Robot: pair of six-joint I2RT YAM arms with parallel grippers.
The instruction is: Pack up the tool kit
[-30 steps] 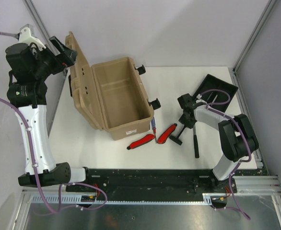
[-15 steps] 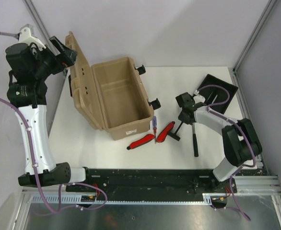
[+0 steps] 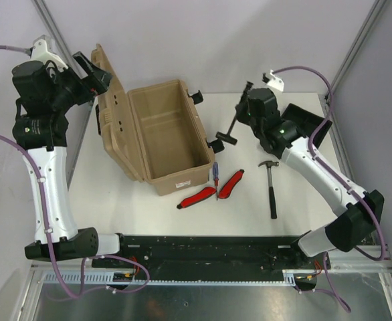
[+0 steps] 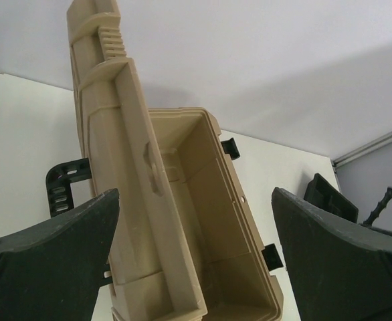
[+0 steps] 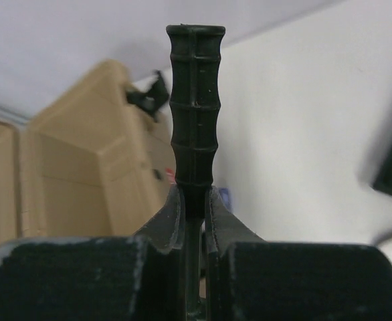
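Lifted off the bench (image 3: 116, 200) within the last second, the right arm (image 3: 316, 174) now reaches up and left toward the tan toolbox (image 3: 182, 179). It carries a black tool (image 3: 235, 124) with a ribbed handle and a crossbar head. Its jaws are clenched on the tool's thin shaft just below the handle (image 5: 194, 107), so the tool hangs steady and slanted, the head close to the box's right-hand latch. The aim is probably to drop it into the open box.

The left arm (image 3: 45, 174) has barely shifted. It is raised beside the upright lid (image 3: 109, 114), its jaws spread wide to either side of the lid's edge, gripping nothing. Whether they touch the lid cannot be told; the pose looks meant to stop the lid falling shut.

The toolbox sits open at the bench's centre-left, and nothing shows inside it. Near its front-right corner lie two red-handled tools (image 3: 197, 197) (image 3: 233, 185) and a small blue-red screwdriver (image 3: 215, 175). A hammer (image 3: 271, 187) lies further right. The black inner tray (image 3: 310, 120) sits at the far right, partly hidden by the arm.
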